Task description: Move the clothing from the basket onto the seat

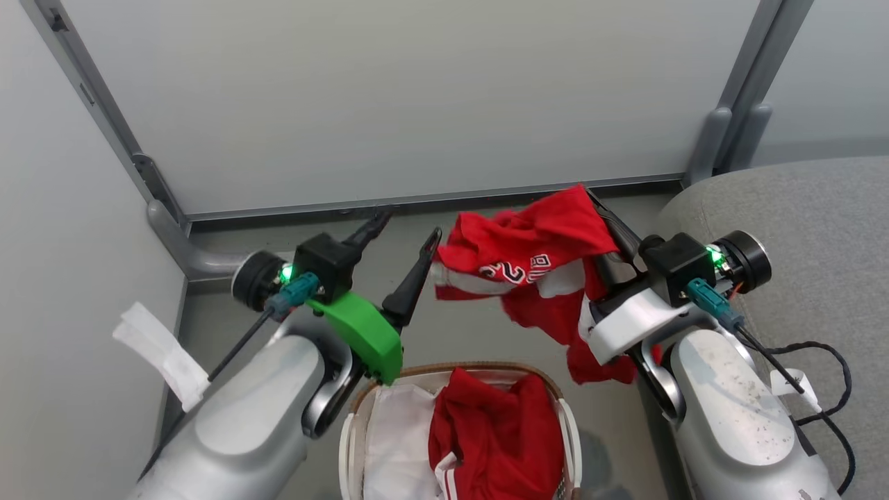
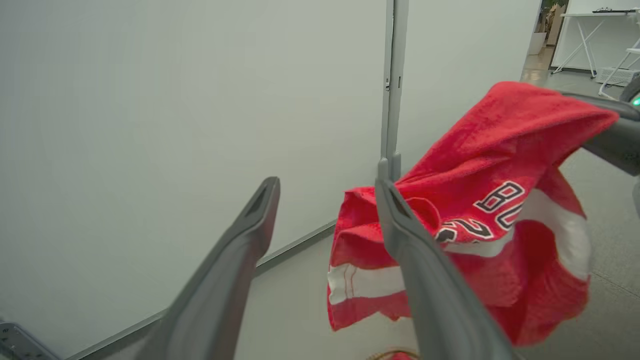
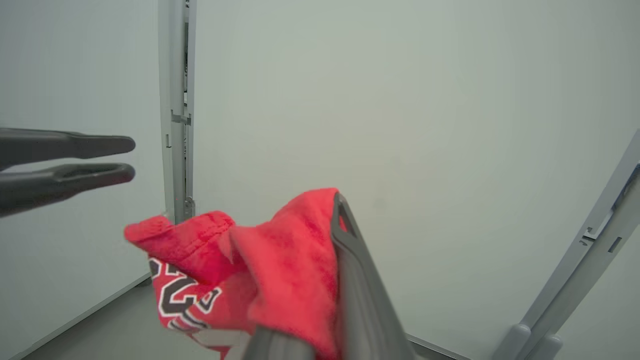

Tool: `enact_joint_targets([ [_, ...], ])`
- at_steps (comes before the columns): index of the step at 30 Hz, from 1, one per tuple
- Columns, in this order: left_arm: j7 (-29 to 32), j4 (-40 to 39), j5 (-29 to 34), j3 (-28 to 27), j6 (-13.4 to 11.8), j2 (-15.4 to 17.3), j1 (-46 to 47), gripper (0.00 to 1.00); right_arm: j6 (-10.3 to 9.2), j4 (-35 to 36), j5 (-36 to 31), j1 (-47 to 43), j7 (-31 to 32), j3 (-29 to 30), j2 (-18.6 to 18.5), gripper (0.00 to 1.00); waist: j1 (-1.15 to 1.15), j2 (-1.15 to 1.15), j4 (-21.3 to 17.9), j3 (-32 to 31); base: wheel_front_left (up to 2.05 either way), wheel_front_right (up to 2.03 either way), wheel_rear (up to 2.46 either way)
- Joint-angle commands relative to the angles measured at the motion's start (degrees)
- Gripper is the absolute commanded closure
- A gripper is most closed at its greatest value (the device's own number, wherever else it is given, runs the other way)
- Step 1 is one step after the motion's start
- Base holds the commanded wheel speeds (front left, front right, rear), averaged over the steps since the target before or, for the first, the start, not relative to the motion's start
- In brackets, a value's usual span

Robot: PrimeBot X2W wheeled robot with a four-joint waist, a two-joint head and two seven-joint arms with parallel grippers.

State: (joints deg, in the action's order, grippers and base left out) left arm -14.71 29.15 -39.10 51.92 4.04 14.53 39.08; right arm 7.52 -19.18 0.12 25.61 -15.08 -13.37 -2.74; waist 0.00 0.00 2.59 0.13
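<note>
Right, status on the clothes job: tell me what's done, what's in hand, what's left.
Done: one red garment is out of the basket; none lies on the seat as far as it shows. In hand: the right gripper is shut on it, hanging above the floor; the left gripper stands open beside it. Left: lay it on the seat, then fetch the second red garment lying in the basket.

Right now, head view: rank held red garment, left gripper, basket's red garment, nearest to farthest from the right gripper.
1. Held red garment: clamped in the right gripper, draping to its left.
2. Left gripper: open, farther left, about level.
3. Basket's red garment: lowest, bottom centre, inside the basket.
</note>
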Motion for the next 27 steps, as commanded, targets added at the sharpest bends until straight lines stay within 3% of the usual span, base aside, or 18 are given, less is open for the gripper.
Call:
enact_joint_targets([
  [1, -0.42, 0.37, 0.08, -0.58, 0.18, -0.24, -2.18, 0.0, -0.06, 0.26, -0.6, -1.06, -0.14, 0.54, -0.26, 1.0, 0.0, 0.0, -0.16, 0.19, 0.0, 0.0, 0.0],
  [17, -0.46, -2.2, 9.3, -12.56, 1.77, -4.08, -17.71, 0.0, -0.06, 1.7, -1.44, -2.55, -0.14, 4.35, -0.26, 1.0, 0.0, 0.0, -2.08, 1.93, 0.0, 0.0, 0.0],
  [27, -0.46, -4.12, 15.2, -17.45, 3.02, -7.64, -20.91, 0.0, -0.06, 2.67, -3.42, -1.34, -0.14, 6.27, -0.24, 1.0, 0.0, 0.0, -8.53, 3.79, 0.0, 0.0, 0.0],
])
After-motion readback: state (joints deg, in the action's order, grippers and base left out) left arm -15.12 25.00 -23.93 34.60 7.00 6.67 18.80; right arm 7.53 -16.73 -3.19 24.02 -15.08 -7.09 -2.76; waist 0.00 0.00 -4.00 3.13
